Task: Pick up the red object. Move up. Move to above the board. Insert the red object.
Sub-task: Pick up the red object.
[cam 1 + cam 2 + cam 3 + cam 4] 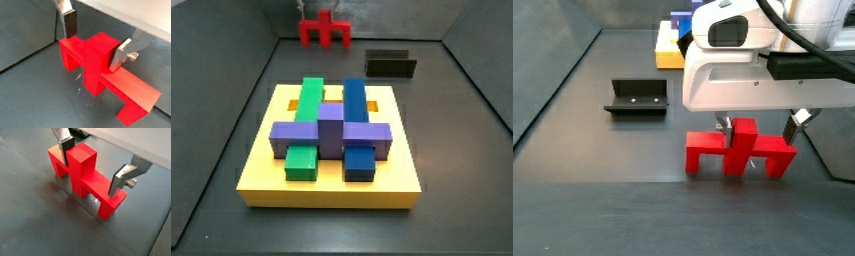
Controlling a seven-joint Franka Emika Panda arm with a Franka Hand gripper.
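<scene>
1. We're looking at the red object (740,150) sitting upright on the dark floor near one end wall of the bench, well apart from the board (331,180), with bare floor all around it.
2. The gripper (93,40) is hanging right over it, fingers (65,150) spread wide on either side of the stem; they're not pinching anything as far as we can see.
3. The fixture (637,97) is standing off to the side, clear of both.
4. The arm's white housing is blocking most of the board in one side view, so we're only catching its corner.
</scene>
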